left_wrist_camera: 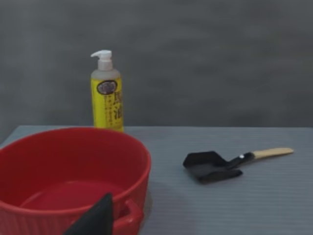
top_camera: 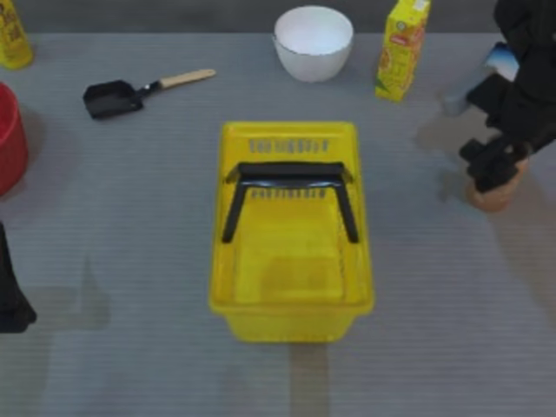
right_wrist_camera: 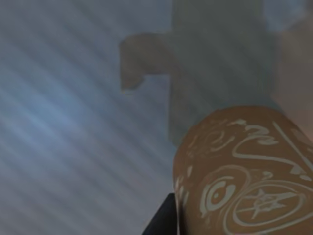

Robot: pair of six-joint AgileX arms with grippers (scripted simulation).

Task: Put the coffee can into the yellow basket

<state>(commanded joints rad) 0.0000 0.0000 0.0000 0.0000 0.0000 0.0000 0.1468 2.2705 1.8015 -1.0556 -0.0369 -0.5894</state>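
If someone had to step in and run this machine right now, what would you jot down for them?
Right end effector: at the table's right side, on the coffee can, apparently gripping it; its wrist view shows the can's patterned side at the lower right.
Left arm: parked at the table's left edge, beside the red bucket; its end effector is barely visible.
Yellow basket: mid-table, handle folded across it, nothing inside.
Done: the can is reached and seemingly grasped.
Left: carry it left over the basket, lower it in, let go.

Tan coffee can [top_camera: 495,196] far right of empty yellow basket [top_camera: 291,139]
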